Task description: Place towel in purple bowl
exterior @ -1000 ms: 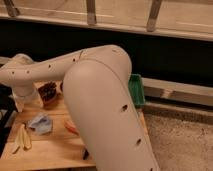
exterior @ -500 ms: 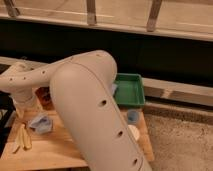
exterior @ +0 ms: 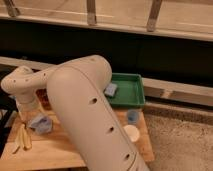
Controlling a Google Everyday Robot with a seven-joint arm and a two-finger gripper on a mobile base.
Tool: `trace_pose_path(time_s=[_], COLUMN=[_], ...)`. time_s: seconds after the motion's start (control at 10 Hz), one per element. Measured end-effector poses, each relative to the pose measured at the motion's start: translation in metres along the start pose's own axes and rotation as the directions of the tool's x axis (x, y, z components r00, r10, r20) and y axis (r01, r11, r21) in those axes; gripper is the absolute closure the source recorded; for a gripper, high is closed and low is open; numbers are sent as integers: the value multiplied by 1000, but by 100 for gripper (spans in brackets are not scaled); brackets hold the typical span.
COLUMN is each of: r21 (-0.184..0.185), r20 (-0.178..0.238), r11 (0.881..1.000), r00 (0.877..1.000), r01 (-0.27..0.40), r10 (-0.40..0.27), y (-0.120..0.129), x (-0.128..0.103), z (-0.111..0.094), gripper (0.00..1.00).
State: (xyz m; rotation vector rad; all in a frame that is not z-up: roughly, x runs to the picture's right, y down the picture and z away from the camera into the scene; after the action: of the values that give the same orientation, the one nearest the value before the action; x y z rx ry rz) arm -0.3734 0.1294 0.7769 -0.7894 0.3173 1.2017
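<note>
A crumpled light-blue towel [exterior: 41,123] lies on the wooden table [exterior: 60,150] at the left. A dark bowl [exterior: 44,97], which I take for the purple bowl, stands just behind it, mostly hidden by my arm. My arm fills the middle of the view, bends at the far left and comes down over the table. My gripper [exterior: 29,113] is at the arm's lower end, just left of the towel and above it.
A green tray [exterior: 131,98] holding a grey-blue object [exterior: 111,90] sits at the back right. A small blue cup [exterior: 132,116] and a white cup [exterior: 131,132] stand near the right edge. A banana [exterior: 22,138] lies at the front left. Dark wall and railing stand behind.
My arm has swung to the left, uncovering the green tray and the cups on the right. The towel has stayed where it was on the table.
</note>
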Motion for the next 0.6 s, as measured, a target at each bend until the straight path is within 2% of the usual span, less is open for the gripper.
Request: trace_pose_path(time_s=[0.1,0.2,0.3,0.4,0.6], r21=[-43,-131,-199,-245,-252], r20=[-16,-31,-33,-34,-33], r11=[999,991,980,970,968], r00=[1000,999,999,999,999], r01=[-2,1,4,7,9], r10=[1,-5,-11,-16,-18], y=[-2,-4,-7,-6,-7], x=[0,0,-2,-2,-2], z=[1,-2,-5,-8,-9], gripper=[35,35,35,35,35])
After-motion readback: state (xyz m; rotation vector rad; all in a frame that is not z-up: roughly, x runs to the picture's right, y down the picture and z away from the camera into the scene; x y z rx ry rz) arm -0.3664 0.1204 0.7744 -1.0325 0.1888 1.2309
